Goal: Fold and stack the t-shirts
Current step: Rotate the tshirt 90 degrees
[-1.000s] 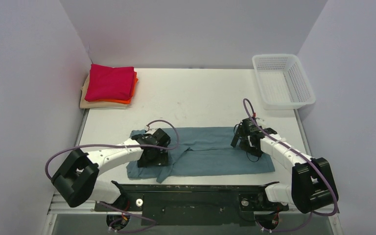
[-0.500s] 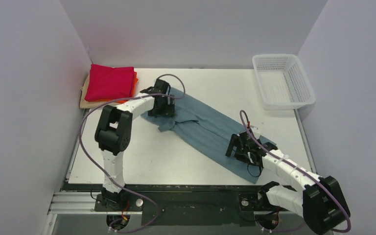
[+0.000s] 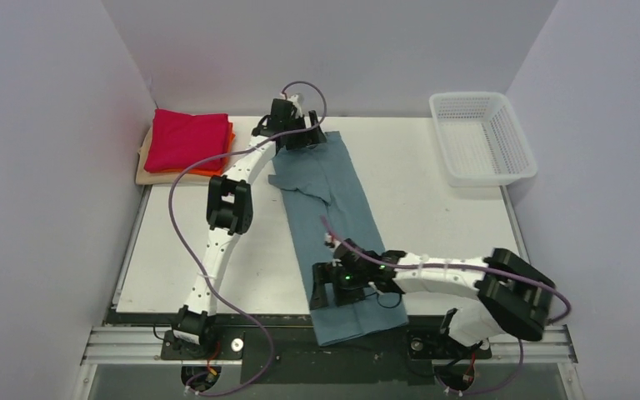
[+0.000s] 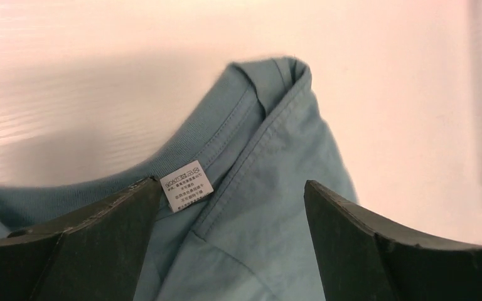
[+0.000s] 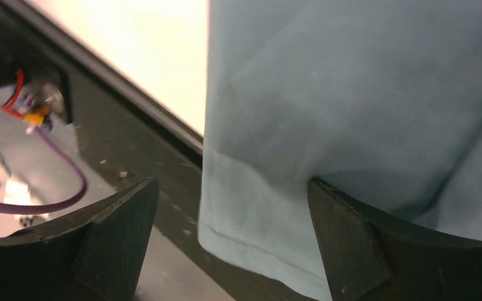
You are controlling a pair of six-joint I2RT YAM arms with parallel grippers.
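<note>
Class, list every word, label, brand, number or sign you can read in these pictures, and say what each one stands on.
White tag sewn inside the collar of the teal t-shirt: several lines of dark print, too small and blurred to read.
No other words, numbers, brands or signs can be read in any view.
</note>
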